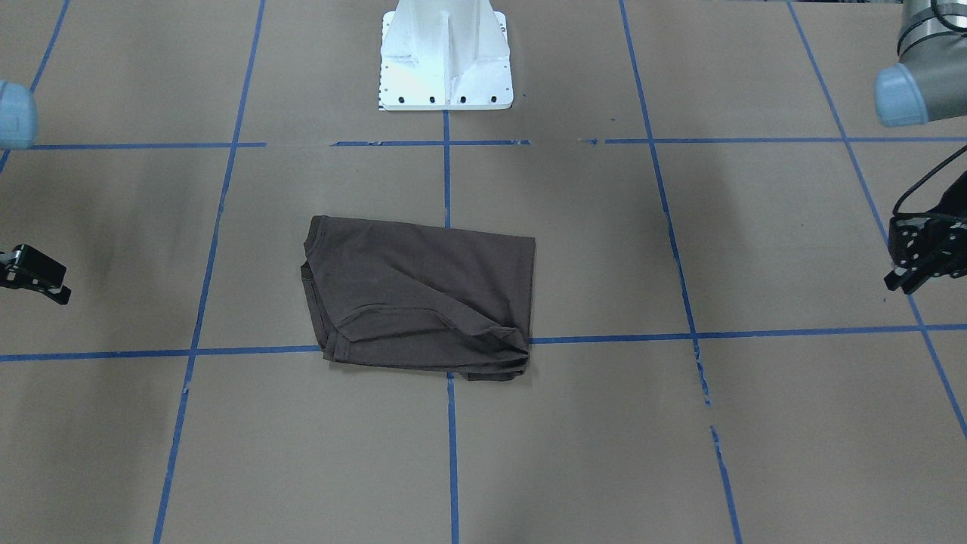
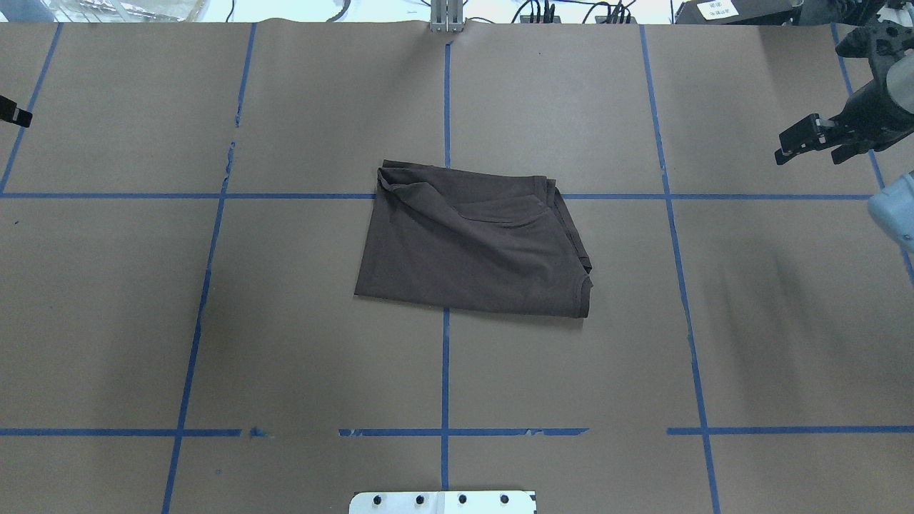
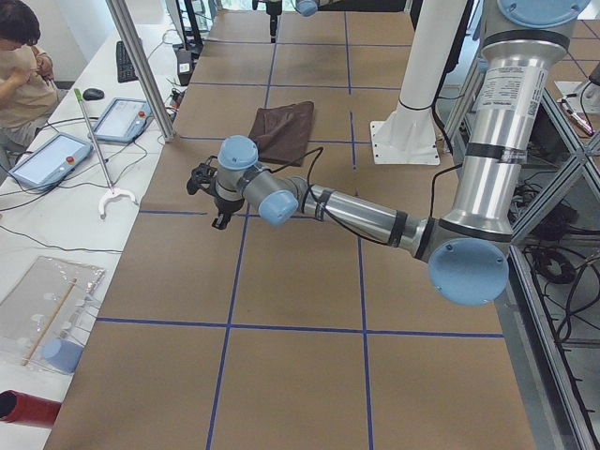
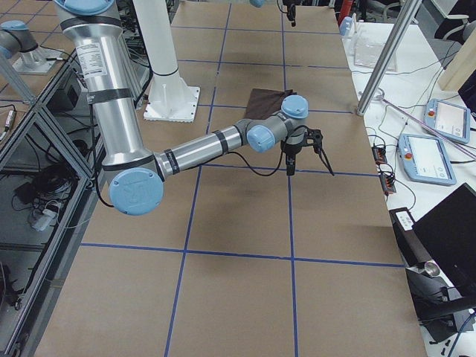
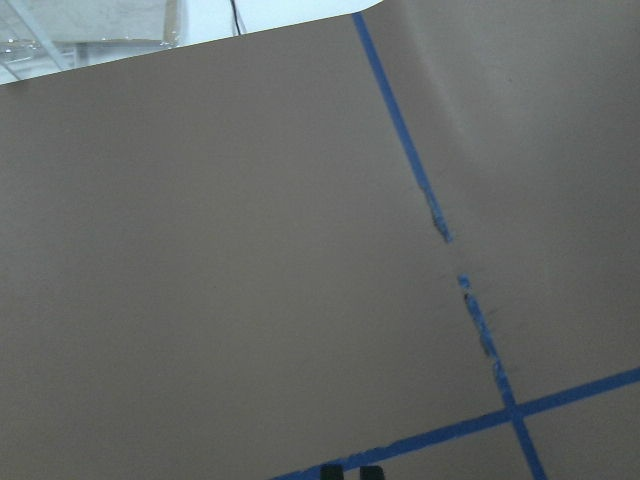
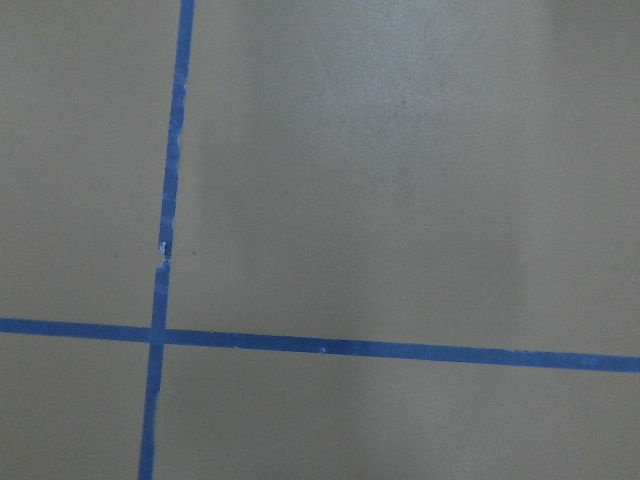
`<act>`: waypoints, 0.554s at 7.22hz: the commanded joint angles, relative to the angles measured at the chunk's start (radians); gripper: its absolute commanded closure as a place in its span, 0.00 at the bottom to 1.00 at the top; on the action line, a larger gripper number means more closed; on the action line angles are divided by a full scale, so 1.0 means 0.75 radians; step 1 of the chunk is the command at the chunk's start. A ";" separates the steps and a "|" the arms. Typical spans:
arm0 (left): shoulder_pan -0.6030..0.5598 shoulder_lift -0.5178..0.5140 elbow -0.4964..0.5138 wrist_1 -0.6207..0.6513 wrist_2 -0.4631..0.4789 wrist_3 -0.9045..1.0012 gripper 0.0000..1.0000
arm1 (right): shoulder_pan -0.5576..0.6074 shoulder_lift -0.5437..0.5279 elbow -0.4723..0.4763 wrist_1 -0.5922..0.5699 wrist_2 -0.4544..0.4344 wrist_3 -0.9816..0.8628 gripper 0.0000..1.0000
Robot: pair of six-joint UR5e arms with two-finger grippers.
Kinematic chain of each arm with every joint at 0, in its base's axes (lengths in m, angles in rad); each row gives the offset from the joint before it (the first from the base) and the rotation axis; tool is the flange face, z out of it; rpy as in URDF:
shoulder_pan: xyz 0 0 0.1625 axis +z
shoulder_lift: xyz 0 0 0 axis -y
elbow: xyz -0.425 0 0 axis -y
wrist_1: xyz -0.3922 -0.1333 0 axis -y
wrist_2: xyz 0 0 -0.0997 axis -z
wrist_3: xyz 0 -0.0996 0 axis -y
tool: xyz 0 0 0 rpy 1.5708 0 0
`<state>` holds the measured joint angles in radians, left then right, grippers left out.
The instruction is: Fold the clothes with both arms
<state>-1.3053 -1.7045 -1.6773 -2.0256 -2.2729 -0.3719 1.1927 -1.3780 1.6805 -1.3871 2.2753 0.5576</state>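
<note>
- Dark brown T-shirt [image 2: 471, 250]: lies folded in a rough rectangle at the middle of the worktop [image 2: 285, 343]. It sits across the centre line of blue tape [image 2: 444, 371] and touches the far cross line. Creases and a layered fold run along its far edge. A curved hem shows at the near corner on the robot's right.
- Left end effector [image 1: 906, 283]: hangs over the worktop's left end, well apart from the T-shirt, with nothing in it. Its wrist view shows two dark fingertips [image 5: 371, 472] at the bottom edge over bare paper and tape. The jaws are only slightly parted.
- Right end effector [image 2: 810, 153]: hangs over the worktop's right end, well apart from the T-shirt. The jaws stand wide with nothing between them. Its wrist view shows only brown paper and a tape crossing.
- White pedestal base [image 1: 446, 68]: stands on the centre line, on the robot's side of the T-shirt and not touching it.
- Person [image 3: 23, 75]: seated at the side table beyond the worktop's far long edge, near two tablets.
</note>
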 commanded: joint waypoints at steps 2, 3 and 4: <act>-0.090 0.090 -0.005 0.054 -0.015 0.180 0.38 | 0.056 -0.032 -0.005 -0.024 0.006 -0.105 0.00; -0.100 0.092 0.007 0.068 -0.013 0.244 0.37 | 0.085 -0.048 0.001 -0.024 0.010 -0.119 0.00; -0.108 0.092 0.013 0.087 -0.007 0.289 0.23 | 0.105 -0.061 0.007 -0.024 0.026 -0.126 0.00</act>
<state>-1.3758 -1.6387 -1.6728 -1.9784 -2.2820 -0.2015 1.2511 -1.4113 1.6811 -1.4046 2.2845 0.4758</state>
